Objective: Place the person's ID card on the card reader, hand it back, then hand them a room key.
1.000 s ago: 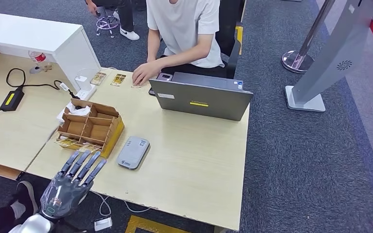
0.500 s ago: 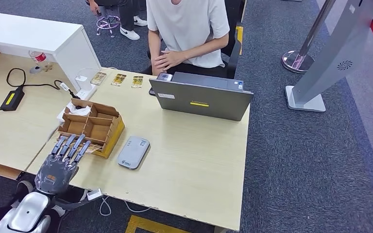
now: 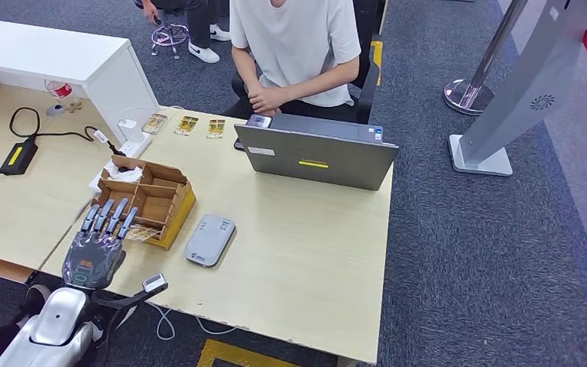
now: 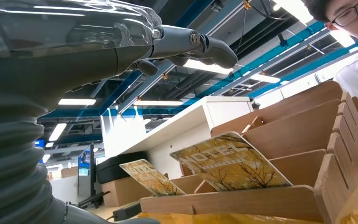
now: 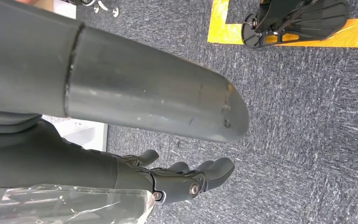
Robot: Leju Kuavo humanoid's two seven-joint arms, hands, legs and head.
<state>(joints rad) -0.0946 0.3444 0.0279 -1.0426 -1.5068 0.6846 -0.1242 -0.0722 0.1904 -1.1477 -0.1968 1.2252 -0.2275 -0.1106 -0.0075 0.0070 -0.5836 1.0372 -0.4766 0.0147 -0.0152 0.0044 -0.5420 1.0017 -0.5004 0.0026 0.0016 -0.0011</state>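
Your left hand (image 3: 95,252) sits over the near left corner of the table (image 3: 306,237), palm down, fingers stretched forward and slightly apart, empty, their tips reaching the near wall of the wooden card holder (image 3: 147,200). In the left wrist view the same fingers (image 4: 200,44) extend above the holder's slots, touching no card. Your right hand (image 5: 186,179) hangs at your side over the carpet, fingers loosely extended and apart, holding nothing. Card holder: one, divided into compartments, by the table's left edge. Room key cards in the holder (image 4: 230,161): two visible from the wrist camera, both leaning tilted in the near slots, yellow-brown with a printed hotel design; the head view shows cards in the nearest row but you cannot count them there. Cards on the table top (image 3: 186,125): three, lying flat in a row along the far edge, in front of the person; which of them is the ID card you cannot tell. Card reader (image 3: 209,238): one, grey, flat, just beside the holder toward the table's middle, nothing lying on it. Laptop (image 3: 315,157): one, open, at the far edge, its back toward you. Person (image 3: 294,46): one seated behind the laptop, hands clasped together, off the table.
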